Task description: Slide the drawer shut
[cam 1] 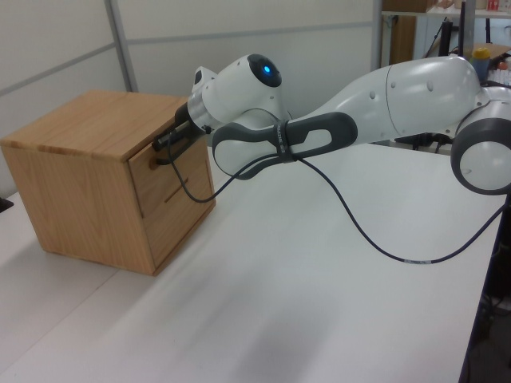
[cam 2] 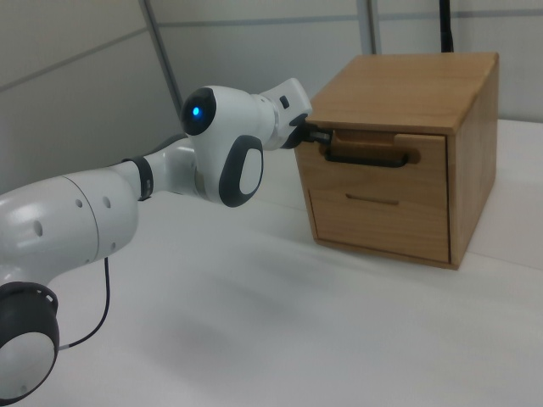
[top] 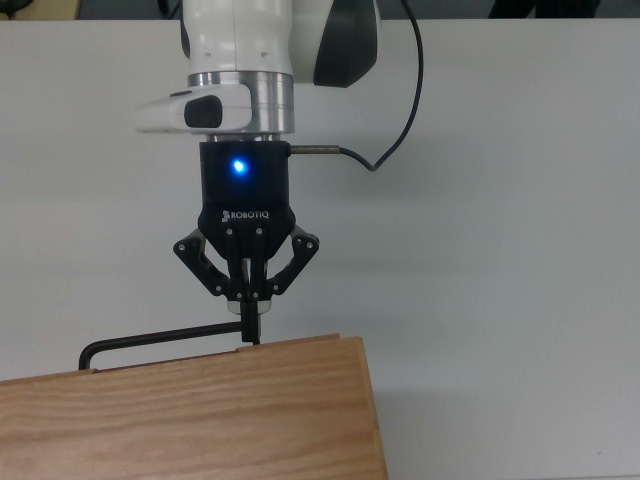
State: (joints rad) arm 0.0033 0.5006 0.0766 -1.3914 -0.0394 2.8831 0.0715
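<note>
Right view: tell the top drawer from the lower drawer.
The top drawer carries a black bar handle; the lower drawer shows only a thin slot. The top drawer's front is shorter than the lower drawer's. The end effector is at the top drawer's handle; nothing touches the lower drawer. Both are light wood and shut.

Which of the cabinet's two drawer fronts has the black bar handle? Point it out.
The upper drawer, just under the cabinet top: its black bar handle sits beside the gripper. The lower front shows only a thin slot.

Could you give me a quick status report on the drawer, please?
Gripper shut, fingertips at the black bar handle. Drawer pushed in, front flush with the cabinet. Nothing in the way on the table.
</note>
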